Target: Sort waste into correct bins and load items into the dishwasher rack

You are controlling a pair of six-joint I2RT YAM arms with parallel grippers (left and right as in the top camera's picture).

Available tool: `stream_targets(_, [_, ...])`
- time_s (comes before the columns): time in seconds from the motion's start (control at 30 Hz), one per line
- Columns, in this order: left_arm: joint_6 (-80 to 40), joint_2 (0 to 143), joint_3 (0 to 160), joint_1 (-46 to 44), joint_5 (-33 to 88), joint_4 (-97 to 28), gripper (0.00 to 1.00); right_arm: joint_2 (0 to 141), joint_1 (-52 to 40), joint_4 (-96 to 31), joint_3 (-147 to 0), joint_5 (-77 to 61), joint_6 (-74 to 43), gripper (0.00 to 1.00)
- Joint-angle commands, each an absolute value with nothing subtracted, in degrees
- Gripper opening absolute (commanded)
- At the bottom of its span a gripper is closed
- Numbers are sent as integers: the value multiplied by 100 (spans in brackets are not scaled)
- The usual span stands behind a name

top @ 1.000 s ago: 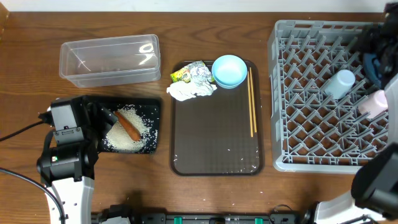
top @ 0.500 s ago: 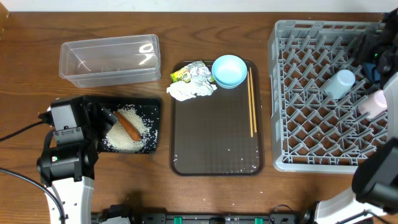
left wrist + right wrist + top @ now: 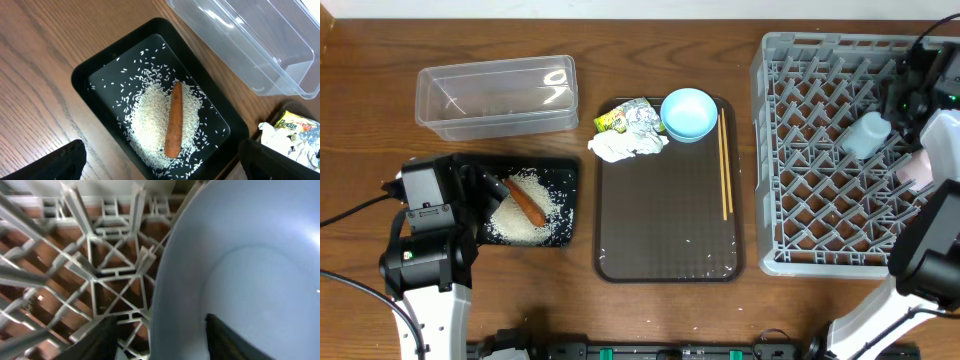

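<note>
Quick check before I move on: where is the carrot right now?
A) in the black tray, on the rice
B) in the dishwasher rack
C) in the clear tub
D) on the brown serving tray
A: the carrot lies on top of the rice pile inside the black tray.

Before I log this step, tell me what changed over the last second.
The right arm came down into the dishwasher rack; its fingers now stand apart astride the rim of the light blue cup, which has hardly moved. Unchanged: left fingers open over the black tray with rice and carrot; white cup, small bowl, chopsticks, wrapper, tissue, clear tub.
</note>
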State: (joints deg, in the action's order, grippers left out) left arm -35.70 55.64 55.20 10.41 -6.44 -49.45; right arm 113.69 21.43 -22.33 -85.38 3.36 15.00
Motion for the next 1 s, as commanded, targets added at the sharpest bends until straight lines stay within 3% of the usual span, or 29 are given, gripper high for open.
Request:
stream_targets(0.0, [-3496,5575,5524,1059,-757,-4947,99,11513,2222,-2239,-8541,419,1590,36])
stream_targets(0.13, [-3496,5575,5524,1059,-757,-4947,99,11402,2213,-2233,-8597,429,1507,8])
stream_targets(0.2, [-3496,5575,5524,1059,-757,-4947,99,11281,2211,-2233,-8661,419,1315,1])
stream_targets(0.4, [-3496,5575,5524,1059,-757,-4947,99,10680,2213,-2163,-8840,-635,709,1])
stream_targets(0.67, [-3496,5575,5524,1059,-757,-4947,99,10213,2244,-1483,-8842,-3232,-534,1])
stream_targets(0.97, [-3496,5575,5524,1059,-757,-4947,99,10541,2244,-1007,-8838,-4193,-1778,1])
